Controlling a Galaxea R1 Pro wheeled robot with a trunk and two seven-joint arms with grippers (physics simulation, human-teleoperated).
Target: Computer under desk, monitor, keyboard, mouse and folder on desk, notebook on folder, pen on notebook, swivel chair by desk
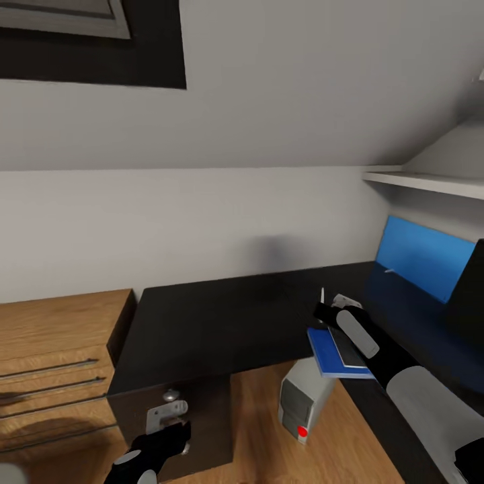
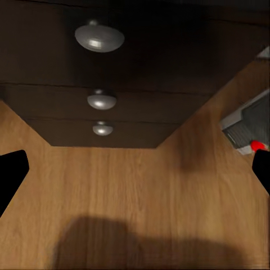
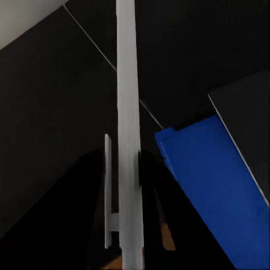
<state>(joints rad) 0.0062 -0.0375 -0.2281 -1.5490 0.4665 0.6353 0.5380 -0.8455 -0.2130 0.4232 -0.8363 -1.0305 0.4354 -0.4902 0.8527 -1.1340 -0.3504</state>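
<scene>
While the computer [image 1: 304, 402] stands underneath, the folder [image 1: 334, 354] lies on the desk [image 1: 215, 323].

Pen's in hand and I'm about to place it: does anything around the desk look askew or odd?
The blue folder, with the notebook on top, sits at the desk edge. One corner seems to jut out above the computer, which stands upright. Nothing looks spilled or damaged.

Bare black desk [image 1: 222, 316] stretches open leftward; at right, folder [image 1: 329, 353], tower [image 1: 306, 400] beneath and monitor [image 1: 470, 289] crowd the corner.
</scene>
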